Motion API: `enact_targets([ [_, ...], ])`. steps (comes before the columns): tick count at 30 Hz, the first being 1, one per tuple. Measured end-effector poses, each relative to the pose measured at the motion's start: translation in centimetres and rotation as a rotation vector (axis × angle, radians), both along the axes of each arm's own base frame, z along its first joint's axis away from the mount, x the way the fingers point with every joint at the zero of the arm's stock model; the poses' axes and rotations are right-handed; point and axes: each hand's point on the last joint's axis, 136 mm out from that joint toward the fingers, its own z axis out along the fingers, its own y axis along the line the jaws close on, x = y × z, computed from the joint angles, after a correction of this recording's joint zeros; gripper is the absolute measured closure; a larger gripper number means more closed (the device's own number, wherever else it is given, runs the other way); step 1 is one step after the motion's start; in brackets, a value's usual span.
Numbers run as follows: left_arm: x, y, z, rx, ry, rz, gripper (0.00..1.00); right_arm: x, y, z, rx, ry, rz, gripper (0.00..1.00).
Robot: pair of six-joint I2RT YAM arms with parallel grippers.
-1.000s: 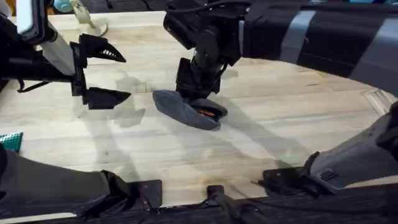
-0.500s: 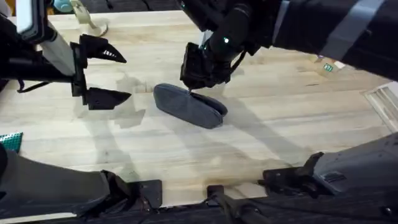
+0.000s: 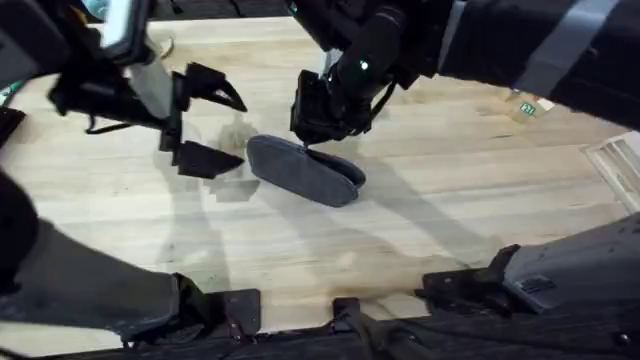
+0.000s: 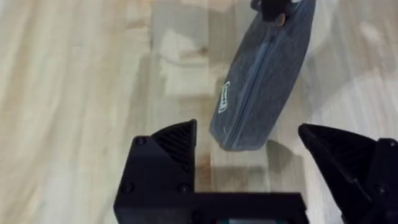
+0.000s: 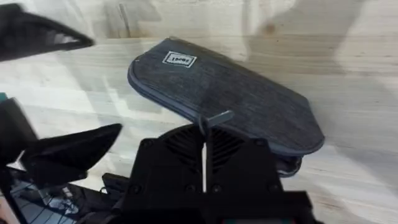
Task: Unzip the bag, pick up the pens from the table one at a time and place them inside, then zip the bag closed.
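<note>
Wood table: pale butcher-block planks, carrying everything; bare around the pouch, no loose pens visible on it.
Grey bag: oblong fabric pouch lying flat near the table's middle, slanted, rounded ends, small label patch near one end; zip seam looks drawn shut from that end to about the middle, gaping open beyond.
Handling of bag: probably light and soft, likely to slide or bunch on smooth wood when the zip is tugged; best taken by the rounded end to pin it, with the pull tab for the zip itself.
Right claw: fingers pressed together, pinching what seems the thin zip pull tab at the bag's far edge, directly above the pouch.
Left claw: fingers spread wide, holding nothing, just beside the bag's labelled end, apart from it.
Step, as judged: zipping only about half done; pens presumably inside, though not visible.
Obstacles: the two claws near each other over one small pouch; some risk of collision if the left one closes in on the end.
Small items: pale object far right, unclear what; teal scrap at left edge.
</note>
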Motion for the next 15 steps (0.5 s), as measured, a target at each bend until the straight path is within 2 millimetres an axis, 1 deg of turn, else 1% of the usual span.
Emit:
enact_targets([
  [5,-0.1,-1.4,-2.0,-0.036,0.104,-0.025,0.008,0.0,0.0,0.0,0.0,0.0,0.0,0.97],
  [6,0.0,-2.4,-2.6,-0.061,0.134,-0.041,0.008,0.0,0.0,0.0,0.001,-0.001,0.0,0.97],
  [11,-0.3,-3.4,-3.1,-0.078,0.167,-0.062,0.014,0.1,0.1,0.0,0.003,-0.004,0.0,0.97],
  [12,-0.3,-3.5,-3.2,-0.081,0.176,-0.062,0.116,0.1,0.1,0.0,0.003,-0.004,0.0,0.97],
  [14,-0.4,-3.5,-3.3,-0.082,0.183,-0.063,0.435,0.1,0.1,0.0,0.003,-0.004,0.0,0.97],
  [15,-0.4,-3.6,-3.3,-0.083,0.183,-0.062,0.571,0.1,0.1,0.0,0.003,-0.003,0.0,0.97],
])
